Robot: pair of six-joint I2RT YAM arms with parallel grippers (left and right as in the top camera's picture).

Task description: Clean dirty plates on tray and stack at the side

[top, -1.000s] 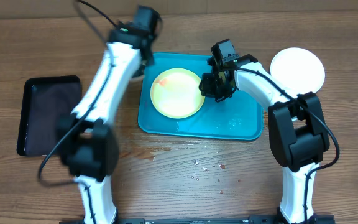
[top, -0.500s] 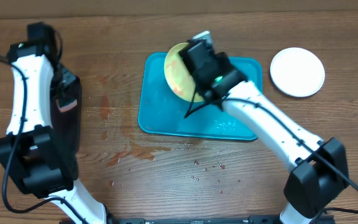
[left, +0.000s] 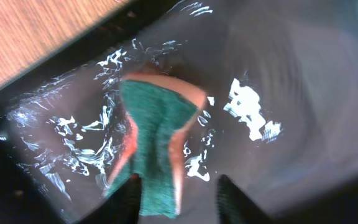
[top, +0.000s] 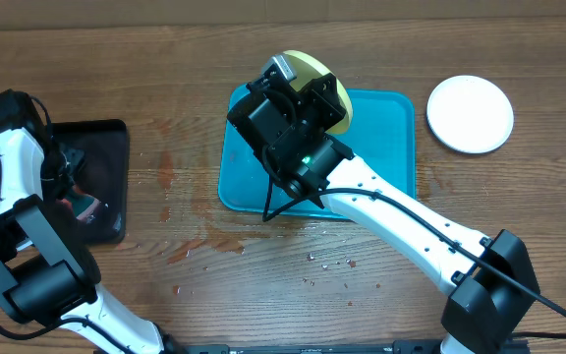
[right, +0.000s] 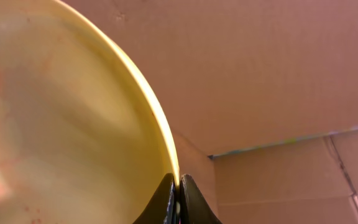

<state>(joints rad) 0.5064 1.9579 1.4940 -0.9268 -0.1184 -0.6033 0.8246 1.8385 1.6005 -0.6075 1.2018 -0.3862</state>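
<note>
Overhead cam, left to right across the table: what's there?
black tray → turquoise tray → white plate. The yellow-green plate, held up over the turquoise tray, overlaps it, so it is left out.

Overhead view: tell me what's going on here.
The right gripper is clamped on the rim of the yellow-green plate and holds it tilted on edge above the far side of the turquoise tray. Faint red marks show on the plate. The left gripper hangs with its fingers apart over the wet black tray, where a green and pink sponge lies. A white plate sits on the table beside the turquoise tray.
</note>
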